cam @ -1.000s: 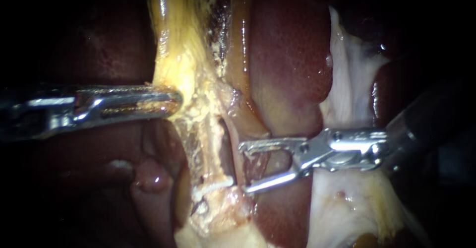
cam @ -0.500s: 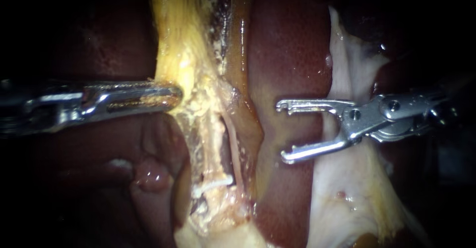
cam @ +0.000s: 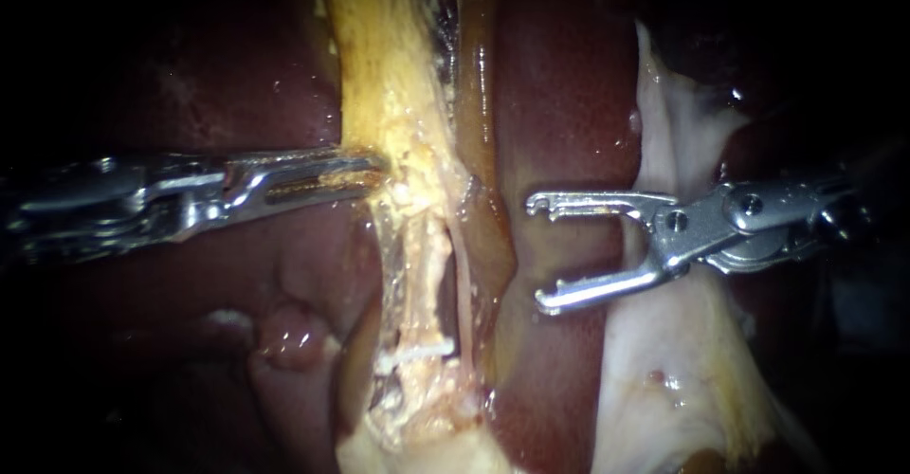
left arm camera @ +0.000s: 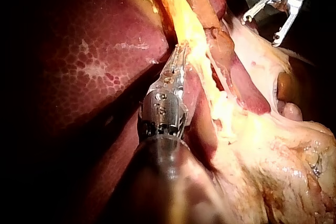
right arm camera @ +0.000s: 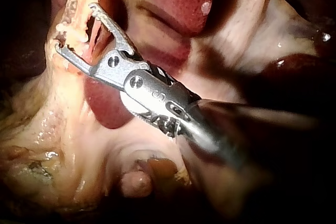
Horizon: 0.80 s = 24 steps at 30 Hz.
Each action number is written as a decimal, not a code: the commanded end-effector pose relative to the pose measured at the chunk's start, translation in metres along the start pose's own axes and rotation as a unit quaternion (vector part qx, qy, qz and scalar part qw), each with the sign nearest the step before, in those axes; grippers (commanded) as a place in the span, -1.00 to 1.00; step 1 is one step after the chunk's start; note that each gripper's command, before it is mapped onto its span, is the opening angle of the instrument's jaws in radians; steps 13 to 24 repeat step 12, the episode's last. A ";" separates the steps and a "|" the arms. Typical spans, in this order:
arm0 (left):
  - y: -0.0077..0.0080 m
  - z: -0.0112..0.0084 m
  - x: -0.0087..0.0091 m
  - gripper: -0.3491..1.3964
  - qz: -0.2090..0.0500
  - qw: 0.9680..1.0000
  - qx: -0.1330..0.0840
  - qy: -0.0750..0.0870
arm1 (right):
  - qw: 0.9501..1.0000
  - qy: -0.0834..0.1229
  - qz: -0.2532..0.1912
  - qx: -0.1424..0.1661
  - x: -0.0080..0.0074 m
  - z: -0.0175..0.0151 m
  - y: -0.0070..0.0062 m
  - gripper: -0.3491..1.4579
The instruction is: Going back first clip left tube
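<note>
A small white clip [cam: 417,351] sits crosswise on the left tube [cam: 422,284], low on a pale, crumbly strand of tissue, and everything else is placed from it. Above the clip the strand widens into a yellow band [cam: 379,66] that runs up into the dark. My left instrument [cam: 372,171] comes in well above the clip and to its left, jaws closed on the yellow band's edge. My right instrument [cam: 536,251] hangs apart from the clip on its right, a little higher — jaws spread wide, holding nothing — over wet, dark red liver [cam: 559,85] that glints in the light. Farther right of the clip lies a pale, whitish sheet of tissue [cam: 664,379]. Beyond the lit tissue the surroundings are black.
</note>
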 end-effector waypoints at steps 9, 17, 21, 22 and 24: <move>0.0000 -0.0002 0.0000 -1.00 0.001 1.000 0.000 0.001 | 1.000 0.000 0.000 0.000 0.0001 0.0000 0.0000 0.05; 0.0000 -0.0002 0.0000 -1.00 0.001 1.000 0.000 0.001 | 1.000 0.000 -0.003 0.000 0.0001 0.0000 0.0000 0.05; 0.0000 -0.0002 0.0000 -1.00 0.001 1.000 0.000 0.001 | 1.000 0.000 -0.003 0.000 0.0001 0.0000 0.0000 0.05; 0.0000 -0.0002 0.0000 -1.00 0.001 1.000 0.000 0.001 | 1.000 0.000 -0.003 0.000 0.0001 0.0000 0.0000 0.05; 0.0000 -0.0002 0.0000 -1.00 0.001 1.000 0.000 0.001 | 1.000 0.000 -0.003 0.000 0.0001 0.0000 0.0000 0.05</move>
